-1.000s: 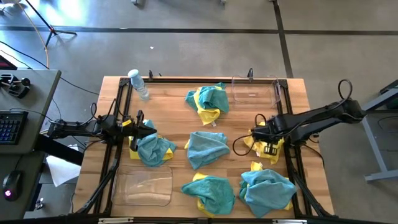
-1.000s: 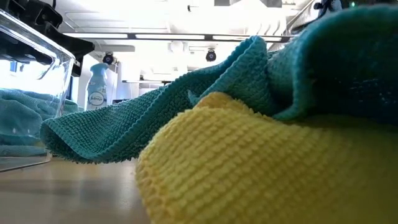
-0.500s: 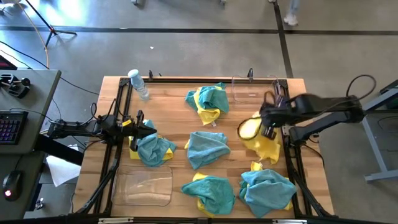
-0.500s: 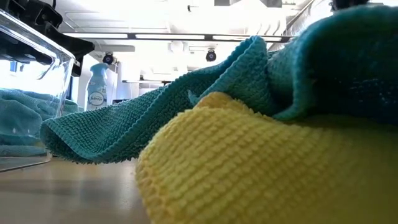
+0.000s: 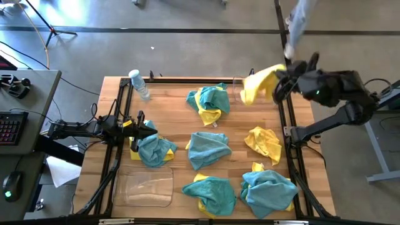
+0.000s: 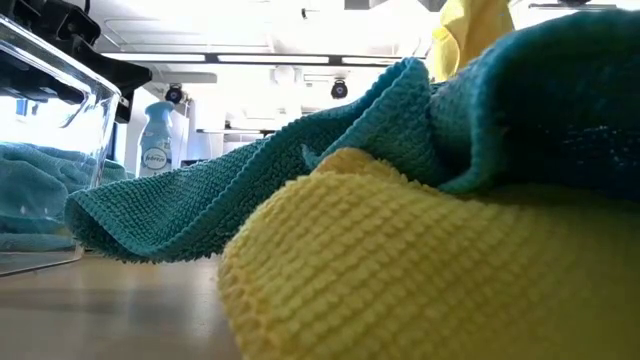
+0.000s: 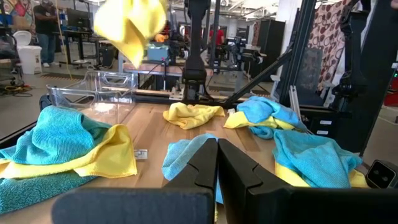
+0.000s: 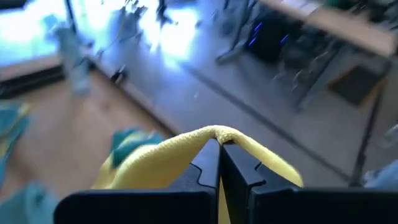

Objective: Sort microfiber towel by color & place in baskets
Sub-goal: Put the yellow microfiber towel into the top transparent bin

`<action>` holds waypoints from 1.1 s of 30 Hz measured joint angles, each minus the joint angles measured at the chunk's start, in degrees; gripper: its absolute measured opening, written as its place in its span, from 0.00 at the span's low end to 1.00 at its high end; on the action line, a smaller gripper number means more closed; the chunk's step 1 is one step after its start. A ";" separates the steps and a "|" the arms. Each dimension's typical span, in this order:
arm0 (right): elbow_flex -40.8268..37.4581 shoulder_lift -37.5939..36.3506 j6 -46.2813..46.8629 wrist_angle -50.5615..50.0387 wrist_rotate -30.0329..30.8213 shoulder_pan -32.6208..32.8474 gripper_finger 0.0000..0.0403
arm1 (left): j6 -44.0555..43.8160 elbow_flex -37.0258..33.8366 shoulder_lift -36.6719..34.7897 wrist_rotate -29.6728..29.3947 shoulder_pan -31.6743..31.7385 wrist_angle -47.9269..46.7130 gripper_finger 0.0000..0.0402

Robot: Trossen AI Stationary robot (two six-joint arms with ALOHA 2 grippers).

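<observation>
Right gripper (image 5: 279,80) is pinching a bright yellow fuzzy microfiber towel (image 5: 259,84) between fully closed fingers, carrying it raised over the table's far right corner. Directly beneath it is sitting the clear rectangular plastic basket (image 5: 240,94). Nearer the operator side, below the gripper, another crumpled yellow towel (image 5: 264,141) is lying on the wood. Left gripper (image 5: 139,122) is resting closed beside a teal towel (image 5: 155,150), holding nothing that can be made out.

Risk: the cloth is hanging to one side of the pinch; released now, it may be draping over the basket rim or falling outside.
</observation>
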 joint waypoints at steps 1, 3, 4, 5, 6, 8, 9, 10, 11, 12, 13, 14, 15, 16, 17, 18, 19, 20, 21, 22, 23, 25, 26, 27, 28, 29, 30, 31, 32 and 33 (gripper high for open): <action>0.14 0.00 -2.45 1.83 0.22 -1.60 0.00 | 0.00 -0.01 -0.01 0.00 0.00 0.01 0.00; -0.19 0.00 -6.50 5.45 0.17 -5.12 0.00 | -0.01 0.00 0.00 -0.01 0.00 -0.01 0.00; -0.59 0.02 -7.96 6.55 0.07 -6.93 0.00 | -0.01 0.00 -0.01 0.00 0.00 0.01 0.00; -1.18 0.03 -9.11 7.54 -0.38 -8.78 0.00 | -0.01 -0.02 0.00 -0.01 0.01 0.01 0.00; -1.93 0.04 -10.03 8.59 -1.13 -10.61 0.00 | -0.01 0.00 -0.01 -0.01 0.01 -0.01 0.00; -3.75 0.07 -10.38 9.75 -2.85 -14.30 0.00 | -0.01 0.00 -0.02 0.01 0.01 0.01 0.00; -4.93 0.07 -10.54 10.34 -3.96 -16.17 0.00 | -0.01 0.00 -0.01 0.00 0.00 -0.01 0.00; -6.37 0.07 -11.24 11.25 -4.96 -18.04 0.00 | 0.00 -0.01 0.00 -0.01 0.00 0.01 0.00; -7.86 0.07 -12.07 12.21 -6.20 -19.76 0.00 | -0.01 0.00 -0.01 -0.01 0.00 0.00 0.00; -9.30 0.10 -12.88 13.17 -7.47 -21.37 0.00 | 0.00 -0.01 -0.01 -0.01 0.00 0.01 0.00; -10.91 0.11 -13.63 14.47 -8.54 -22.93 0.00 | 0.00 -0.02 0.00 -0.01 -0.01 0.00 0.00; -12.64 0.11 -14.54 16.37 -9.44 -24.36 0.00 | -0.01 -0.02 0.00 0.01 0.01 0.00 0.00; -14.20 0.11 -15.24 18.31 -10.22 -25.62 0.00 | -0.01 -0.02 0.00 0.01 0.01 -0.01 0.00; -15.83 0.11 -16.09 20.34 -10.93 -26.89 0.00 | 0.01 -0.02 -0.02 0.01 0.01 -0.01 0.00; -17.30 0.11 -16.42 22.33 -11.96 -27.93 0.00 | -0.01 -0.02 -0.02 0.01 0.00 -0.01 0.00; -18.54 0.13 -16.48 24.28 -13.06 -28.88 0.00 | -0.01 -0.01 0.00 -0.01 -0.01 0.01 0.00; -19.75 0.13 -16.59 26.25 -14.22 -29.69 0.00 | 0.00 -0.01 -0.01 0.00 -0.01 0.01 0.00; -20.84 0.13 -16.73 27.90 -15.42 -30.38 0.00 | -0.01 -0.02 0.00 -0.01 0.01 -0.01 0.00; -21.84 0.12 -16.96 28.81 -16.39 -30.96 0.00 | -0.01 0.00 -0.01 0.00 0.01 0.01 0.00; -22.81 0.11 -16.69 29.03 -16.61 -31.44 0.00 | 0.00 -0.01 -0.01 -0.01 0.00 0.00 0.00; -23.84 0.11 -15.74 28.74 -16.63 -31.82 0.00 | -0.01 -0.01 0.00 -0.01 0.00 0.01 0.00; -25.89 0.11 -12.38 26.67 -16.82 -32.61 0.00 | -0.01 0.00 0.00 0.00 0.00 0.00 0.00; -27.01 0.11 -10.65 25.19 -17.00 -33.05 0.00 | -0.01 -0.02 0.00 -0.01 -0.01 0.01 0.00; -27.96 0.11 -9.10 23.56 -17.41 -33.45 0.00 | -0.01 0.00 0.00 -0.01 0.01 0.00 0.00; -28.77 0.11 -7.40 21.97 -18.06 -33.80 0.00 | 0.00 -0.01 -0.01 0.00 0.00 0.01 0.00; -29.49 0.11 -5.42 20.36 -18.56 -34.16 0.00 | -0.01 -0.01 0.00 -0.01 0.01 0.01 0.00; -30.01 0.11 -3.30 19.02 -18.98 -34.50 0.00 | -0.01 -0.01 0.00 0.01 0.01 0.01 0.00; -30.38 0.11 -1.19 17.72 -18.98 -34.83 0.00 | 0.01 -0.01 0.00 0.01 0.01 0.01 0.00; -30.52 0.11 0.83 16.19 -19.01 -35.19 0.00 | -0.01 0.00 0.00 -0.01 -0.02 0.01 0.00; -30.55 0.11 2.70 14.90 -19.03 -35.66 0.00 | -0.01 0.00 0.00 -0.01 -0.02 0.01 0.00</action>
